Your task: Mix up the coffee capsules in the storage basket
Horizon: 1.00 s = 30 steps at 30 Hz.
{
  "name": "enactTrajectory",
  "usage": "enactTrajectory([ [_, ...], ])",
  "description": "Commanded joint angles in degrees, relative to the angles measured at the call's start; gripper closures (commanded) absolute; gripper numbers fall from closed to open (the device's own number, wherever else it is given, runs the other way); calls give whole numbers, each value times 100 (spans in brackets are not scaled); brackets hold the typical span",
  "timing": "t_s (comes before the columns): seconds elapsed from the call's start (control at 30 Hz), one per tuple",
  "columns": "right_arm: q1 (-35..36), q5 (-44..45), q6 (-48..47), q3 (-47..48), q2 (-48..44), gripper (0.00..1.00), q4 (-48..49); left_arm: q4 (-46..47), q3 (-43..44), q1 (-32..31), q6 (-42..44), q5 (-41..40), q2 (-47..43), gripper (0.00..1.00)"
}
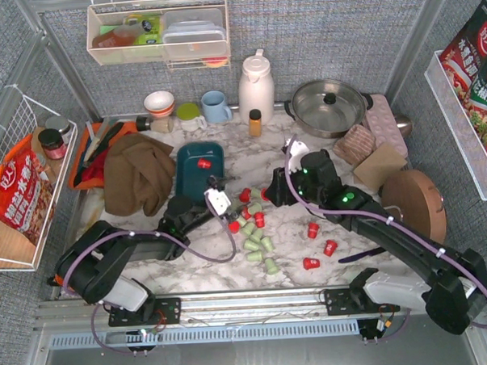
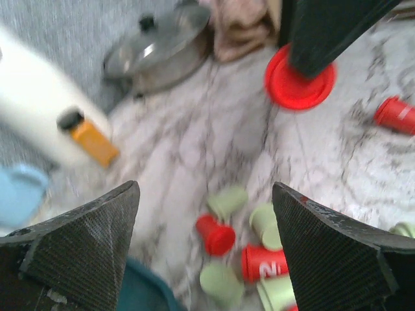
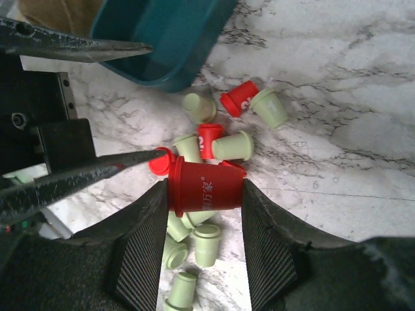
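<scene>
Marble table (image 1: 231, 272), seen from above. Back row, left to right: stacked bowls (image 1: 159, 102), green cup (image 1: 189, 114), blue mug (image 1: 216, 106), white jug (image 1: 255, 86) with an amber bottle (image 1: 255, 122) just in front, lidded steel pot (image 1: 329, 106). Left: crumpled brown cloth (image 1: 138, 172) beside an orange tray (image 1: 76, 175); the wire rack (image 1: 14, 112) holds a red snack bag (image 1: 18, 196) and a jar (image 1: 53, 142). Right: round wooden board (image 1: 414, 203). The wall shelf (image 1: 158, 31) carries plastic containers.

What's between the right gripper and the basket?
Right wrist view: a few loose capsules, red and green, on the marble short of the basket. The right gripper holds a red capsule; a left gripper finger pokes in beside it.
</scene>
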Motion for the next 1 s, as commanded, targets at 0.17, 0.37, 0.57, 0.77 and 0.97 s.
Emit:
enactTrajectory([
  [0.17,5,-898,622,-252,-396,60,735,1452,378,-553,992,719,425,8],
  [0.37,5,-968,669,-260,-439,60,814,1305,535,-691,1082,756,505,10],
  [0.57,5,-1099,730,-258,-300,60,846,1269,650,-743,1072,811,471,23],
  [0.77,5,-1149,771,-252,-307,60,867,1108,733,-747,1049,957,518,41],
  [0.97,5,-1117,762,-234,-320,56,793,1106,742,-748,1047,920,541,59],
])
